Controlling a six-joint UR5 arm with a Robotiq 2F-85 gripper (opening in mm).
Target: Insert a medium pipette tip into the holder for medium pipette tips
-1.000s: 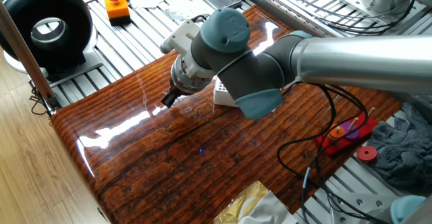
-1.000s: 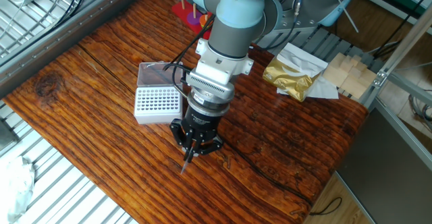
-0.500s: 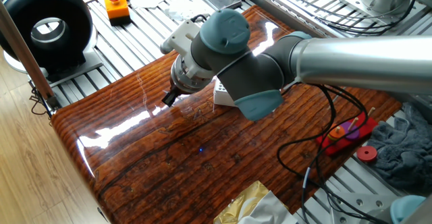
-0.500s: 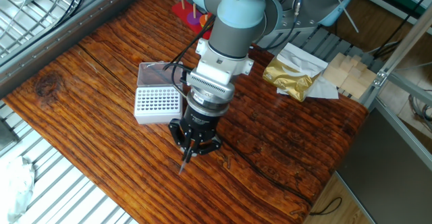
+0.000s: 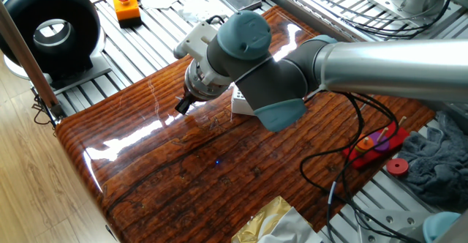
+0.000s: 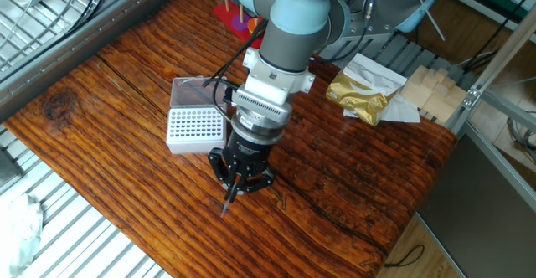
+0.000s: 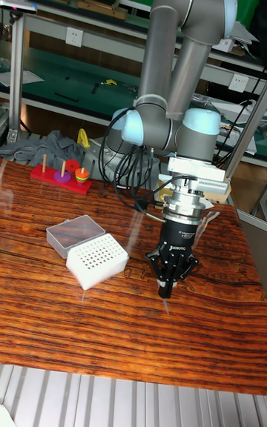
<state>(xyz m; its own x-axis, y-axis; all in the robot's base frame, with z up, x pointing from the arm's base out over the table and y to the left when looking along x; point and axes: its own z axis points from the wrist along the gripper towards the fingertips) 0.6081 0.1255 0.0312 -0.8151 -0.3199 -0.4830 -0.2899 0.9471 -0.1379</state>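
We judge the pick done: our end effector (image 6: 232,192), clamped on the medium pipette tip (image 6: 228,202) beside the holder (image 6: 195,128), must next carry it over a hole.

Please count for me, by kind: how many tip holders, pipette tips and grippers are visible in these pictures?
holder: 1
medium pipette tip, held in the gripper: 1
gripper: 1
Total: 3
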